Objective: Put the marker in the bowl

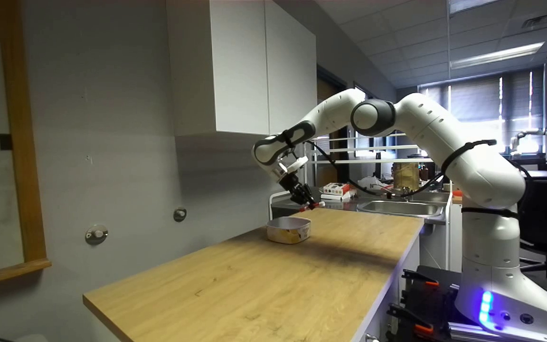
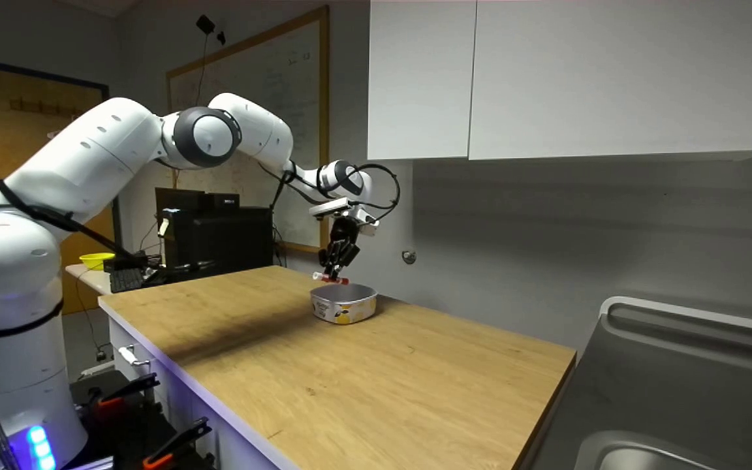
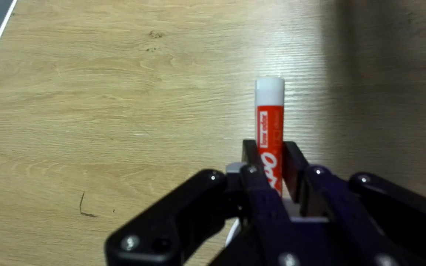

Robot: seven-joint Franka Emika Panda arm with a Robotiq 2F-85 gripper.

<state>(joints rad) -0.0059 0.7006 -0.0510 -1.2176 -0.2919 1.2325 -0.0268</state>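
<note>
The marker is a red-orange stick with a white end (image 3: 270, 122). My gripper (image 3: 270, 151) is shut on it, one finger on each side of its barrel, with the white end sticking out ahead. In both exterior views the gripper (image 1: 308, 203) (image 2: 332, 275) holds the marker (image 1: 320, 204) (image 2: 325, 278) roughly level, in the air above the counter. The shallow cream bowl (image 1: 287, 234) (image 2: 343, 311) with a yellow pattern stands upright on the counter. The gripper is a little higher than its rim and close to it. In the wrist view only slivers of the bowl (image 3: 232, 232) show; the gripper hides the rest.
The bowl stands on the wooden counter (image 1: 254, 280), near the back wall. White cabinets (image 2: 578, 78) hang above. A metal sink (image 1: 401, 207) and a small box (image 1: 336, 189) lie beyond one end. A black monitor and a yellow bowl (image 2: 96, 261) are in the background.
</note>
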